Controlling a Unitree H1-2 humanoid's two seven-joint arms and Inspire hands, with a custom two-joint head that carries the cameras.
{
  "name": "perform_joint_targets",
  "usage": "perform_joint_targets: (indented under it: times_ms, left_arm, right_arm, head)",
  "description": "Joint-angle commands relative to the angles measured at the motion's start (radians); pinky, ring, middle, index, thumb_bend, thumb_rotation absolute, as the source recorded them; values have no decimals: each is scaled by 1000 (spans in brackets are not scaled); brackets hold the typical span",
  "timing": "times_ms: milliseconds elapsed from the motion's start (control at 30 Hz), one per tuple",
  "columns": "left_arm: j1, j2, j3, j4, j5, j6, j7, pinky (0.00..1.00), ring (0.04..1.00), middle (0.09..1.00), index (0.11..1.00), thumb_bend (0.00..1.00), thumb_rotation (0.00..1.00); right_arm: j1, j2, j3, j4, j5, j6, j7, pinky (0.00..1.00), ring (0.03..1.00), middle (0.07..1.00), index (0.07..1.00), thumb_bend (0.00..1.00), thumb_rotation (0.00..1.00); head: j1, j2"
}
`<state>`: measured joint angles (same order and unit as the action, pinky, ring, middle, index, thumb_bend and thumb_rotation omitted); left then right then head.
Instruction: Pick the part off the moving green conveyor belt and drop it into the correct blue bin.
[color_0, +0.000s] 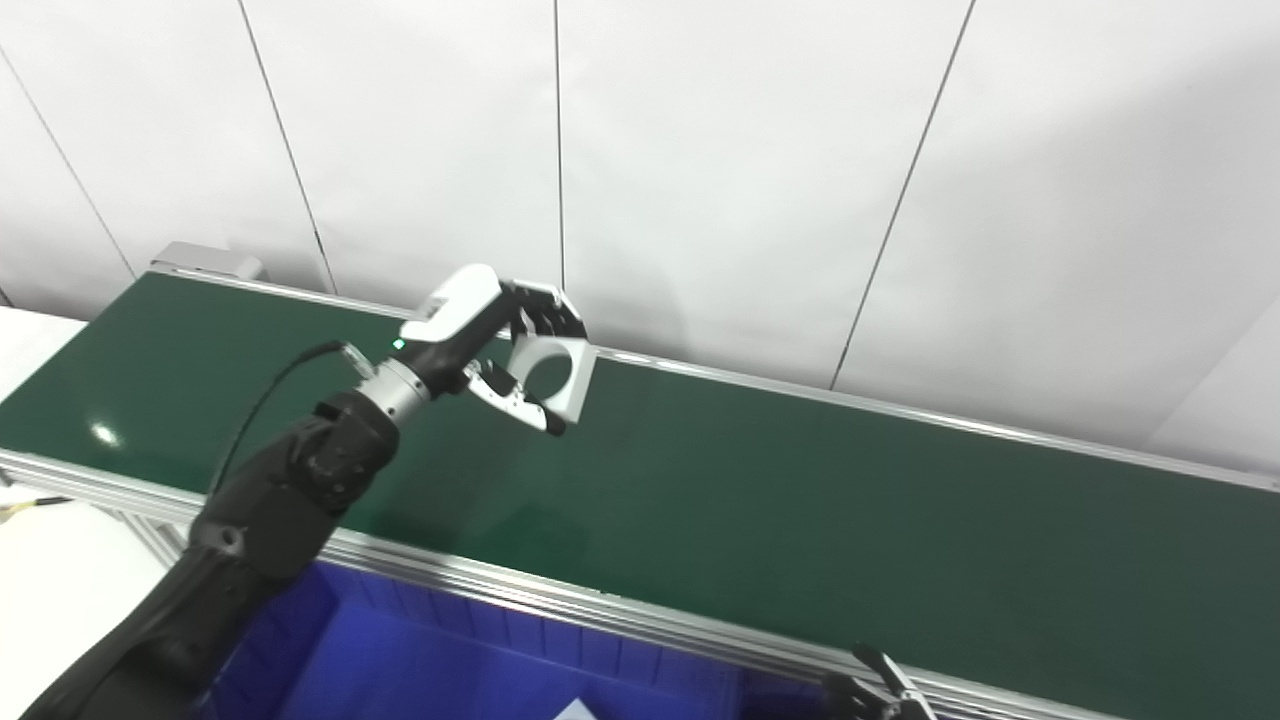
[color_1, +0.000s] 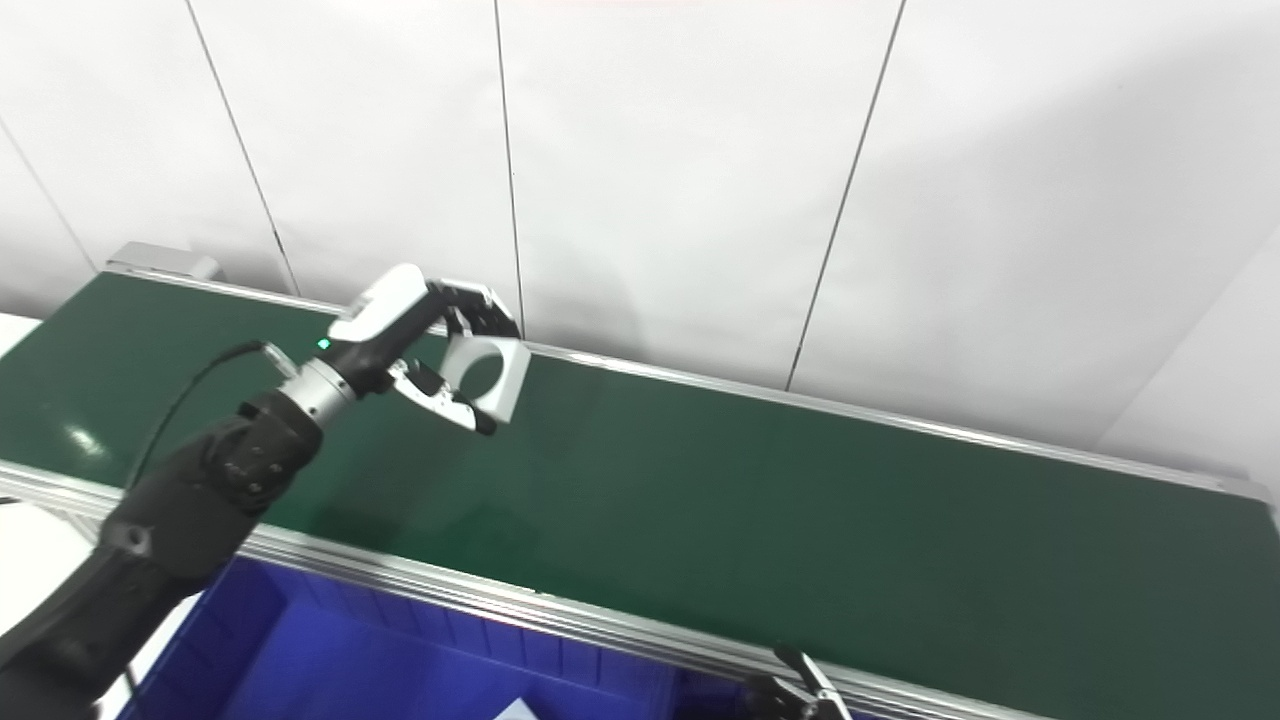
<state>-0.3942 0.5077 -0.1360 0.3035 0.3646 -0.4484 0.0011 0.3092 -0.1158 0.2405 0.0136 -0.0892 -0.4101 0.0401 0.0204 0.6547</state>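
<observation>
Left eye view: left robot hand (color_0: 500, 345) holds part (color_0: 555, 372) upright, bore facing camera.

A long green conveyor belt (color_0: 800, 500) runs slantwise from the upper left to the lower right, framed by silver aluminium rails (color_0: 560, 600) along its near and far edges, with a grey end housing (color_0: 205, 262) at its far left corner. Its dark surface is glossy, showing a small bright glare spot near the left end, and no object rests directly on it. The belt stands close against a white panelled wall (color_0: 750, 150).
</observation>
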Motion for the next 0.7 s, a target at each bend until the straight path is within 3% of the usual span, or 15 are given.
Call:
perform_joint_targets:
  times_ms: [0, 233, 433, 667]
  left_arm:
    - [16, 29, 42, -113, -105, -19, -20, 339, 406, 473, 524, 498, 0]
    - [142, -22, 68, -221, -275, -21, -83, 367, 423, 494, 509, 499, 0]
    - [271, -99, 10, -231, -284, -21, -100, 337, 403, 478, 533, 497, 0]
    - [408, -155, -97, -261, -199, -21, -103, 355, 420, 495, 514, 498, 0]
  right_arm:
    - [9, 17, 4, -44, -13, -60, -18, 668, 734, 761, 882, 840, 219]
    - [11, 61, 7, -53, -59, -59, -53, 695, 730, 773, 893, 814, 272]
    - [16, 85, -2, -69, -86, -57, -71, 682, 722, 777, 896, 816, 294]
    - [34, 92, -16, -131, -91, -1, -61, 693, 724, 772, 898, 807, 283]
  head:
    - [-39, 27]
    - [-134, 98]
    - [-135, 138]
    - [-147, 187]
